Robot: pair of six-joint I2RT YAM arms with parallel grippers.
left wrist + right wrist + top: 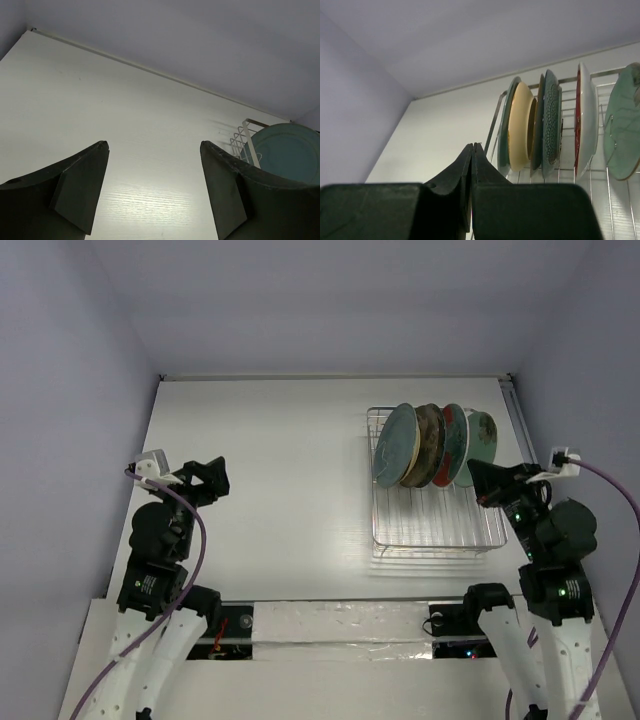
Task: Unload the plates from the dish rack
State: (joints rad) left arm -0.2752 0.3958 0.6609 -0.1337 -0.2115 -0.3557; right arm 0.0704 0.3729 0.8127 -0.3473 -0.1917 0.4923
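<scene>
The silver wire dish rack [440, 525] stands at the right of the table, with several plates upright in its far half: a plain teal plate [395, 447] leftmost, a tan-brown plate [428, 445], a red-rimmed plate [456, 432] and a pale green plate [485, 435]. My right gripper [478, 478] is shut and empty, just right of the rack near the green plate. In the right wrist view its gripper [472, 147] points at the teal plate [504, 130], tan plate [521, 125], red-rimmed plate [585, 120] and green plate [622, 130]. My left gripper [220, 480] is open and empty, far left of the rack.
In the left wrist view, the open left gripper [154, 145] looks over bare white table toward the rack's corner [246, 134] and the teal plate [287, 152]. Grey walls enclose the table on three sides. The near half of the rack holds no plates.
</scene>
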